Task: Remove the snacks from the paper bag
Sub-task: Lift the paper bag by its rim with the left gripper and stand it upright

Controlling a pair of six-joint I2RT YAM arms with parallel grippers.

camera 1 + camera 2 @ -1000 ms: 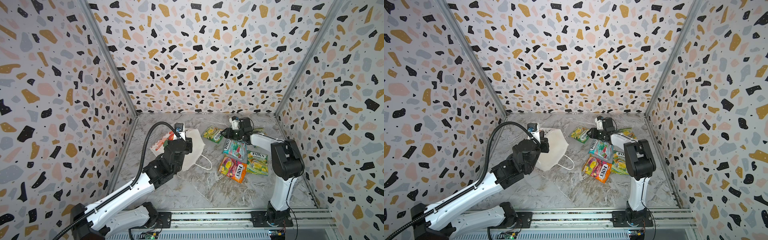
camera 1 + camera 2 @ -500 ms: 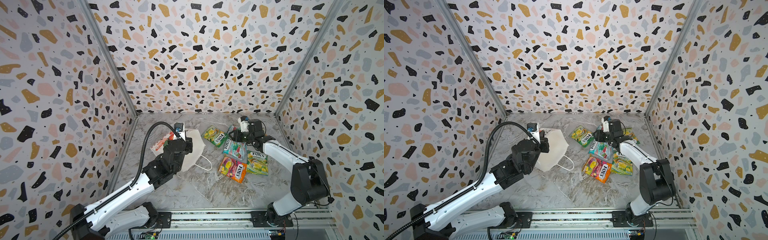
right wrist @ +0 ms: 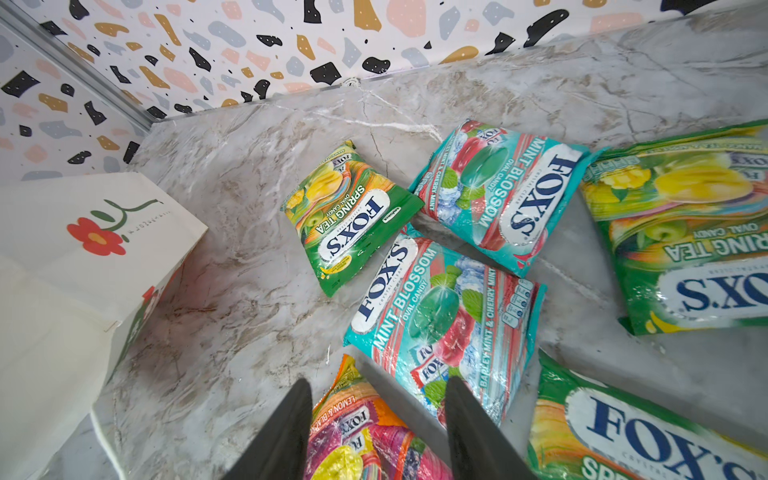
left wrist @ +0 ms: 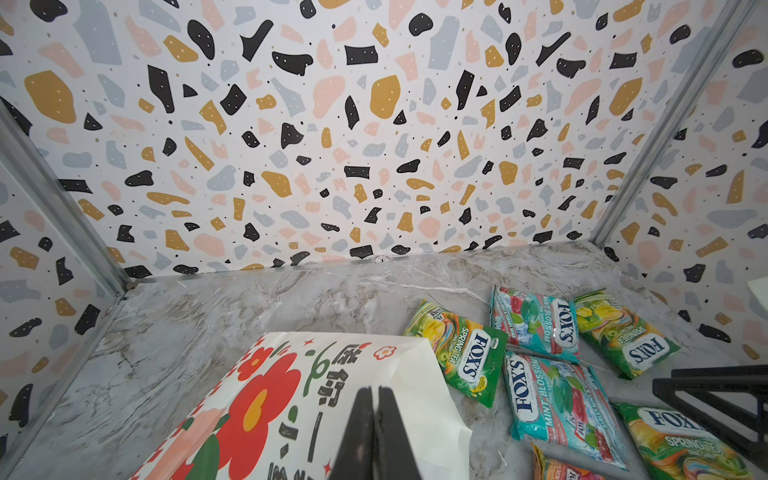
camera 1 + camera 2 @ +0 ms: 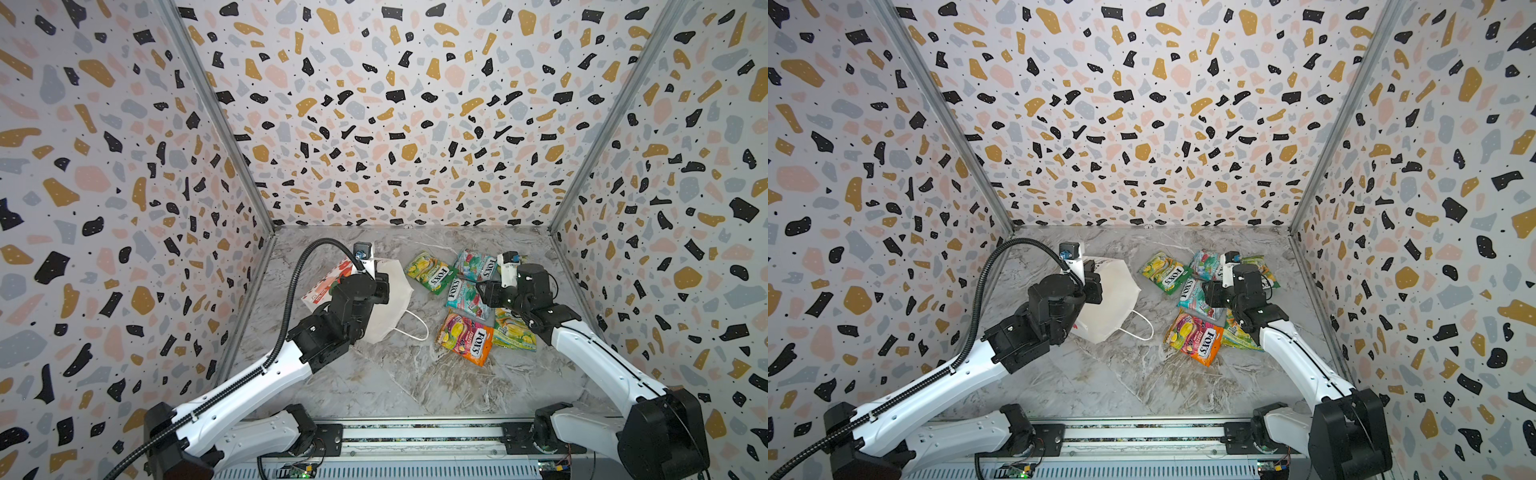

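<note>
Dial centred on the mid Mint Blossom pouch [image 5: 463,297], 12 = back wall [image 5: 395,145]. All the pouches are sitting on the table [image 5: 374,382]. Paper bag [image 5: 397,303] is held tipped over at 9, near the pouches but not touching. My L pincer [image 5: 381,286] is holding the bag. Bag-side Spring Tea pouch [image 5: 430,272] is lying at 10, btwn bag & the rest. Rear Mint Blossom pouch [image 5: 476,264] is lying at 12–1, rear Spring Tea pouch [image 4: 623,332] at 2. Front Spring Tea pouch [image 5: 513,334] is lying at 4 and Lemon pouch [image 5: 465,336] at 6, side by side. My R pincer [image 3: 378,382] is hanging over where the mid pouch & Lemon pouch are meeting.
</note>
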